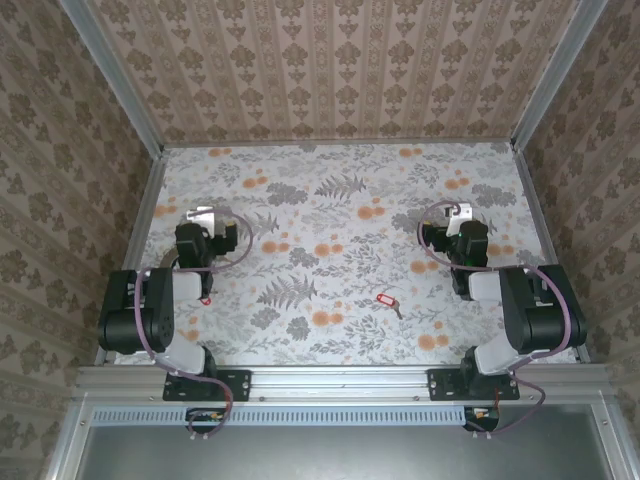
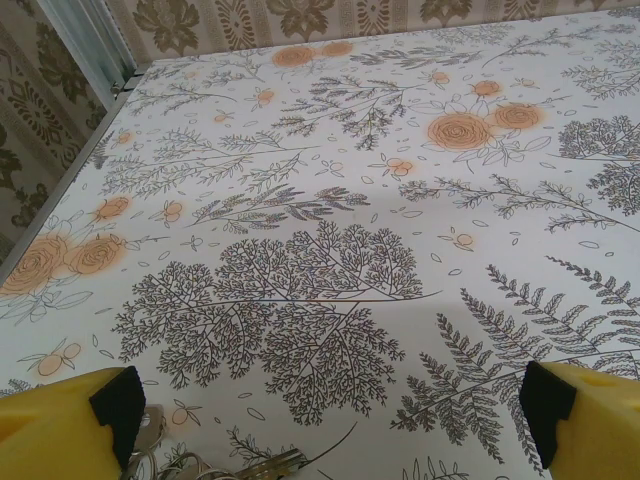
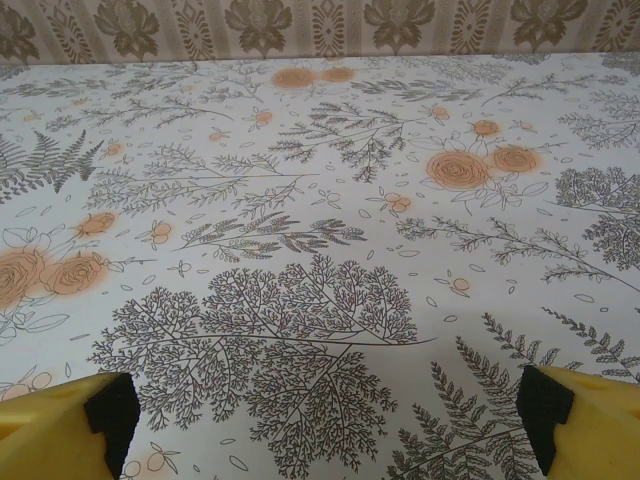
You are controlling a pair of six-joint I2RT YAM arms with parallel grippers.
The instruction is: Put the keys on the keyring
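**A:** Where is the red-tagged key (image 1: 388,302) lying?

**B:** It is lying flat on the floral table (image 1: 330,190), between the two arm bases. It is sitting nearer the right arm, toward the near edge and well apart from both grippers.

**A:** Which way is it pointing?

**B:** Its long axis is running diagonally. The red tag is sitting at the far-left end, and the small metal blade is pointing near-right, toward the right arm's base.

**A:** What is the left gripper (image 2: 332,405) doing?

**B:** It is hanging low over the left side of the table with its yellow fingers (image 2: 60,425) spread wide, gripping nothing.

**A:** Is anything lying near it?

**B:** Some metal pieces (image 2: 230,462) are peeking in at the bottom edge of the left wrist view, just beside the finger on that view's left. Curved silvery loops are showing there, and a flat blade is lying roughly along the frame's edge. The frame is cutting them off, so I cannot tell ring from key.

**A:** And the right gripper (image 3: 328,408)?

**B:** Its fingers are also standing wide apart over the printed surface, clasping nothing.
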